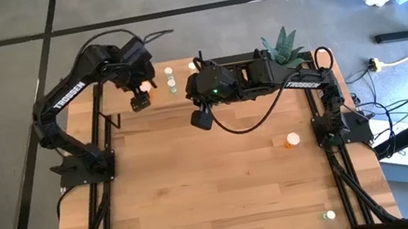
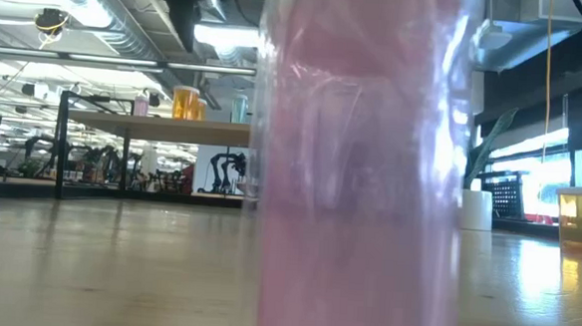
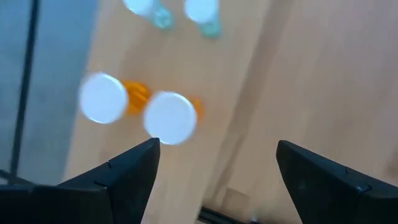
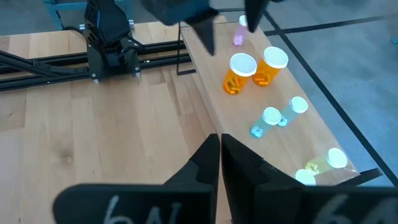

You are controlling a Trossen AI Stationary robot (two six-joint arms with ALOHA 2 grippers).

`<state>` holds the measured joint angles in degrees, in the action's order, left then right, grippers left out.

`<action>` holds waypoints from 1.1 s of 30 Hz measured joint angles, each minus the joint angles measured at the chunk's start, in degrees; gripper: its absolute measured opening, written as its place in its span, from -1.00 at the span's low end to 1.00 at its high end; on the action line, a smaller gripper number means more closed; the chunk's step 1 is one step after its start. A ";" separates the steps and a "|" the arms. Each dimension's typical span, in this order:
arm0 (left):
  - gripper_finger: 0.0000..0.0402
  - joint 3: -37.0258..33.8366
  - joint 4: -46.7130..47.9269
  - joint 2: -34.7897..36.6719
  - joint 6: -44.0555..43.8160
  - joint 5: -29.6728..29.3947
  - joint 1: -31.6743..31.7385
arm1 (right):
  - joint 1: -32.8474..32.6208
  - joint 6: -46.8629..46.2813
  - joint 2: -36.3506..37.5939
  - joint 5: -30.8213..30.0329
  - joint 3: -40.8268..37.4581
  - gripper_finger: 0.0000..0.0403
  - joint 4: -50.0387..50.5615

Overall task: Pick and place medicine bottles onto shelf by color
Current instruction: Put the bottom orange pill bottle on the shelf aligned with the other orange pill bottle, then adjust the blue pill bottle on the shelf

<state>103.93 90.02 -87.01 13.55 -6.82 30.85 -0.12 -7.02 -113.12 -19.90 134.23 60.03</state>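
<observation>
On the shelf (image 4: 205,99), two orange bottles (image 4: 240,71) with white caps stand side by side, a pink bottle (image 4: 239,38) beyond them. Two green bottles (image 4: 268,119) and two yellowish bottles (image 4: 323,163) follow along the same board.

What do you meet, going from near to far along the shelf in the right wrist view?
Two yellowish bottles → two green bottles → two orange bottles → one pink bottle, all standing or lying on the shelf.
</observation>
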 joint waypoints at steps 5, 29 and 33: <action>0.57 -6.78 0.09 2.04 -1.92 4.06 -0.26 | -0.01 0.00 0.00 0.00 0.00 -0.90 0.00; 0.57 -17.96 -11.39 2.31 5.09 0.30 2.53 | 0.00 0.00 0.00 0.00 0.00 -0.90 0.00; 0.57 -17.96 -10.44 2.31 3.44 2.42 1.77 | 0.00 0.00 0.00 0.00 0.00 -0.90 0.00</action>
<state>85.97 79.58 -84.71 16.98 -4.40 32.62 -0.12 -7.03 -113.12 -19.90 134.23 60.03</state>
